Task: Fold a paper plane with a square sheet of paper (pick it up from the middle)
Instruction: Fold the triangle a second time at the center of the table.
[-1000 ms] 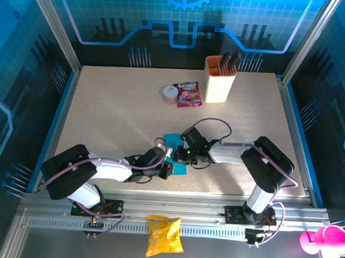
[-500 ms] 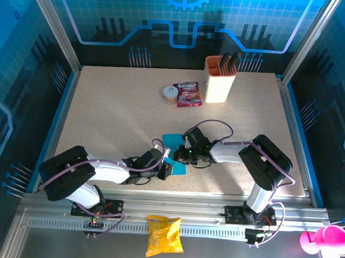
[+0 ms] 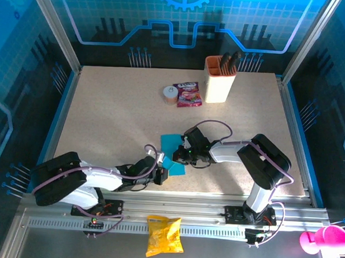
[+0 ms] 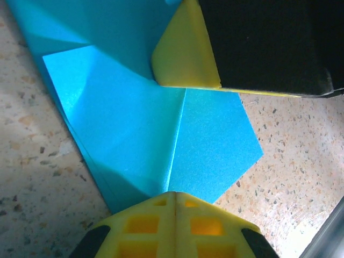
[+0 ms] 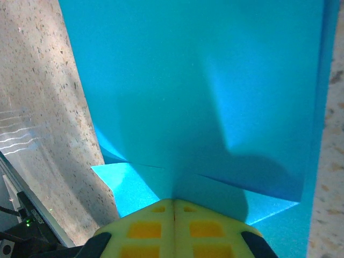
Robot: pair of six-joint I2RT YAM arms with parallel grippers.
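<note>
Paper (image 3: 172, 143), cyan-blue and partly folded, lies flat on the speckled worktop (image 3: 115, 114) near its front edge, roughly at centre, with an arm reaching in low from either side. From above, the two wrists cover the sheet's middle, leaving a blue corner showing behind them and another in front.

The left gripper (image 3: 161, 174) comes in from the near left, its yellow fingers almost closed and its tip over the paper's near edge. Whether any paper is nipped between them cannot be told. The right gripper (image 3: 179, 157), closed, comes from the right. In the left wrist view its tip sits on the blue surface at the far end of a centre crease. The two tips are near each other but apart, with the crease running between them. Folded flaps overlap the lower layers on both sides of it.

At the back of the worktop a cream holder (image 3: 218, 80) with an orange rim stands upright, with dark handles in it. A yellow crisp bag (image 3: 164, 235) rests on the metal rail in front of the worktop, between the arm bases. Just left of the holder a red-purple packet (image 3: 187, 94) lies flat, with a small roll (image 3: 170, 93) beside it. All of these are well apart from the paper.
</note>
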